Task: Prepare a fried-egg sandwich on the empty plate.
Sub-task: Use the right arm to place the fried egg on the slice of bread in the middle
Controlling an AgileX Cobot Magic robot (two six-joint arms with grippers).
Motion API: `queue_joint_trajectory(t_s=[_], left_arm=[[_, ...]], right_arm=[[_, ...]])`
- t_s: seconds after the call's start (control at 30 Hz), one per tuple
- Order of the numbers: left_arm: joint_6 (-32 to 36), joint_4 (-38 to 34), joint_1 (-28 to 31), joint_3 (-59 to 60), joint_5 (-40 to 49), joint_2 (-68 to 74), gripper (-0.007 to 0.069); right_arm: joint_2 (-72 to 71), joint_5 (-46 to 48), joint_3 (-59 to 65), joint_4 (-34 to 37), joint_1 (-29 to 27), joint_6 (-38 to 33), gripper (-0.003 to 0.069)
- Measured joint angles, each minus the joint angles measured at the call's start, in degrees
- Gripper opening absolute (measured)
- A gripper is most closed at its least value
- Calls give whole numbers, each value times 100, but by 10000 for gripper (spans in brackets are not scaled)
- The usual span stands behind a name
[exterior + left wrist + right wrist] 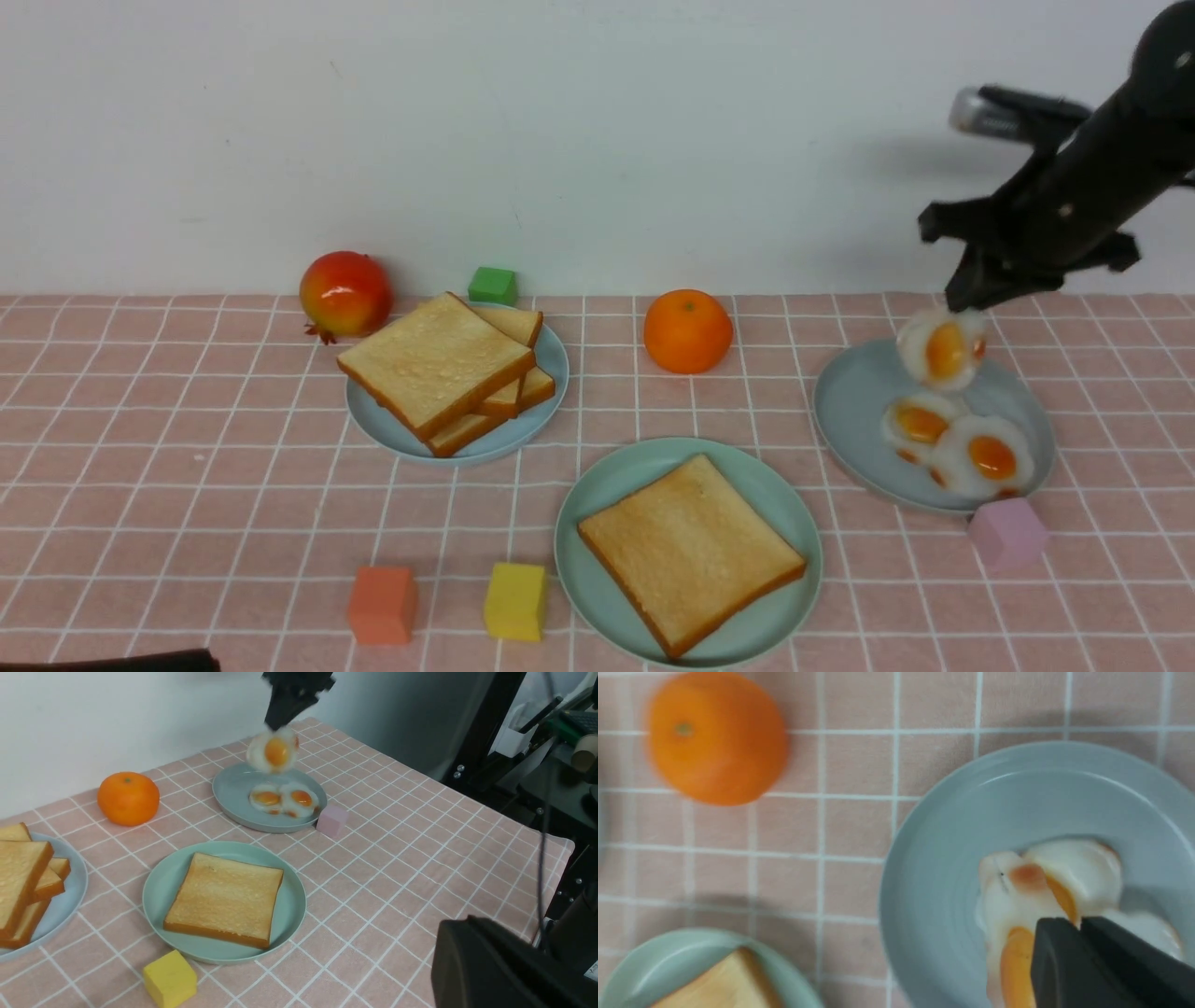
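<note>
Moving an egg onto the toast was the step in hand, by our read. The right gripper [966,303] was clamped on the top edge of one fried egg [943,350]. That egg hung clear above the far side of the grey-blue plate [840,401], yolk facing us. The left gripper [495,961] was closed; what we saw of it sat high & well apart from the plates.

We judged the sandwich approx. a third done. One toast slice [691,551] lay flat on the mint-green plate [607,485], w/ no egg or top slice on it yet.

Next move, as we judged it: swing the egg left & toward us, over that slice, lower it till nearly flat, then let go. The grip was on the rim only, so the egg could swing or land folded. A 2nd slice was needed after that.

Containers:
- Grey-blue plate held 2 more eggs [990,457], overlapping, near its front rim.
- Pale blue plate [369,411] held a fanned toast stack [439,369], at least 3 slices.
- Mint-green plate held just the one slice.
</note>
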Motion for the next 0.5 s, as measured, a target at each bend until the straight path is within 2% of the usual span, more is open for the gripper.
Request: queue_joint_trajectory(t_s=[0.23,0.37,0.5], left_arm=[[0,34,0,0,-5,0,12],[0,34,0,0,-25,0,13],[0,34,0,0,-65,0,13]], right_arm=[[-1175,-253,1280,35,0,-3,60],[-1397,-158,1567,274,0,-24,60],[-1439,207,1666,1032,0,-479,60]])
